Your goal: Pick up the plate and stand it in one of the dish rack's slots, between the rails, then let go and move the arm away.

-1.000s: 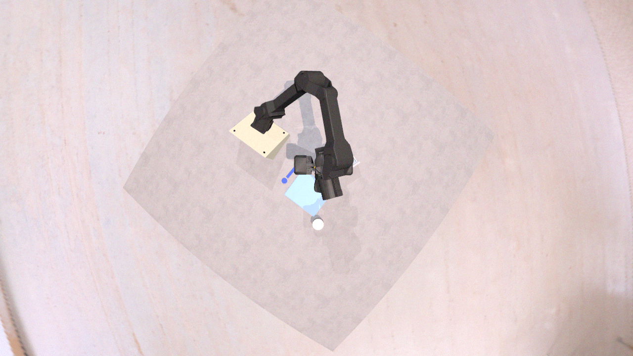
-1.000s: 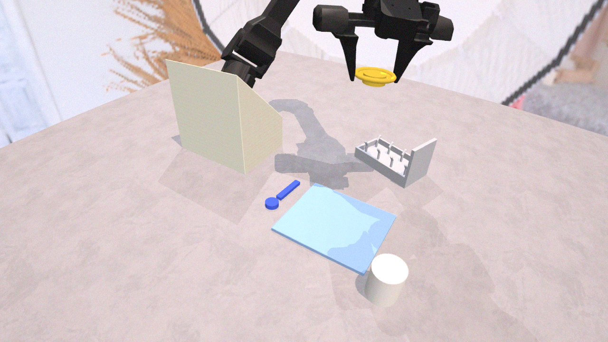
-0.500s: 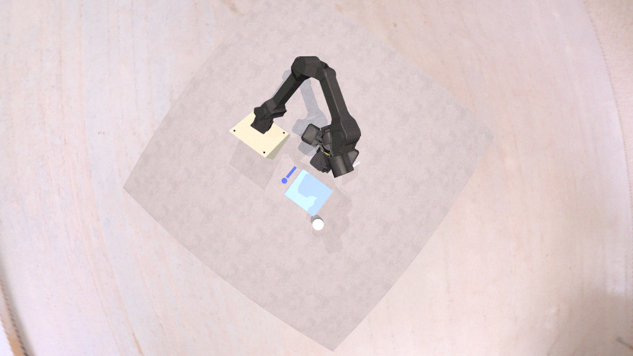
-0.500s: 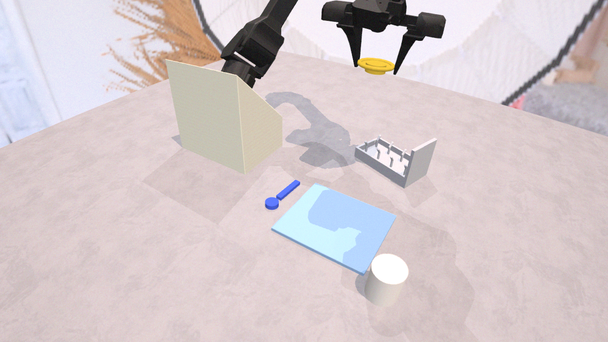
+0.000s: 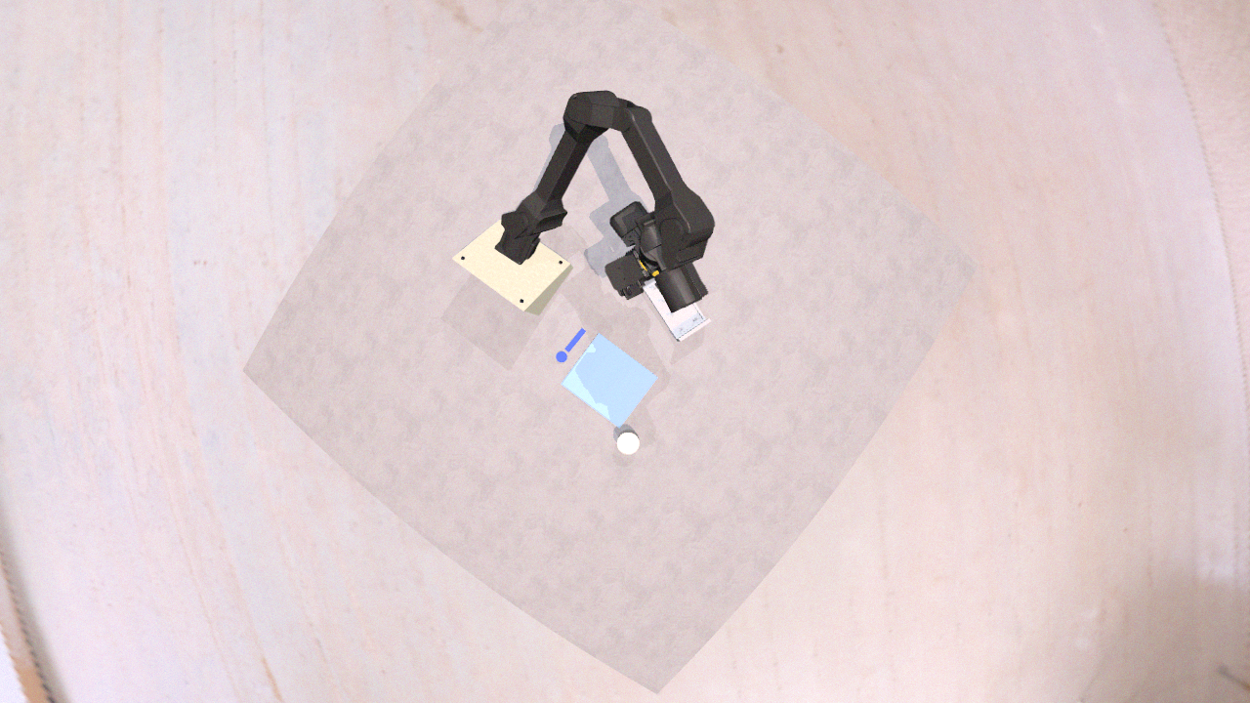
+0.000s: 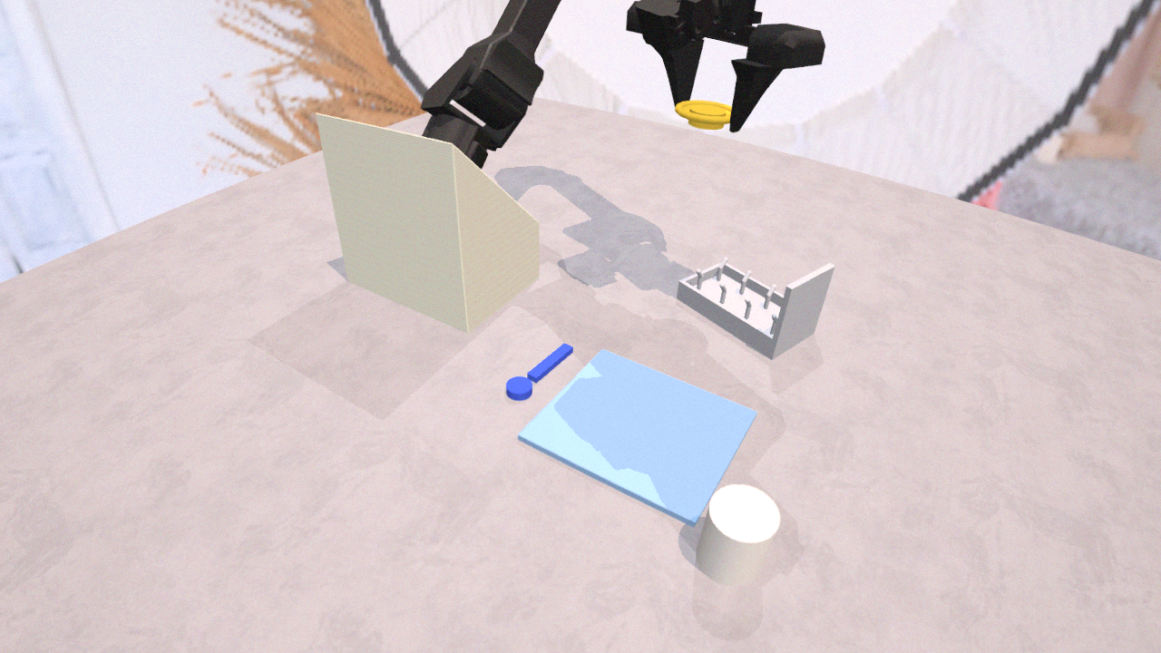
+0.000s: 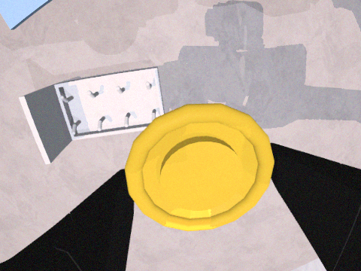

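The yellow plate point(image 5: 654, 273) point(image 6: 704, 111) point(image 7: 201, 169) is held above the surface point(image 5: 742, 454) point(image 6: 243, 520) point(image 7: 30, 196), lying close to flat in the exterior view and outside the dish rack. The gripper point(image 6: 704, 116) point(image 7: 198, 165) is clamped on the plate by opposite sides of its rim, with 1 dark finger at each side. In the top view the arm point(image 5: 659, 161) point(image 6: 491, 81) covers most of the plate, leaving small yellow portions visible. The dish rack point(image 5: 690, 329) point(image 6: 725, 318) point(image 7: 108, 134) rests on the surface: a pale, shallow tray with 2 rows of short pegs and 1 tall panel standing at 1 end. The wrist view shows 4 pegs in each row; the plate's rim overlaps a corner of the rack in that view. Near the rack, a light blue rectangular board point(image 5: 609, 380) point(image 6: 649, 430) point(image 7: 20, 9) lies flat. Beside the board are 2 blue pieces: a short round disc point(image 5: 561, 356) point(image 6: 519, 388) and a narrow bar point(image 5: 574, 340) point(image 6: 550, 362). A white cylinder point(image 5: 627, 443) point(image 6: 736, 536) stands upright just beside 1 board corner. A cream block point(image 5: 516, 275) point(image 6: 397, 219) with a sloping side stands near the arm's lower section, farther from the cylinder than the board is.
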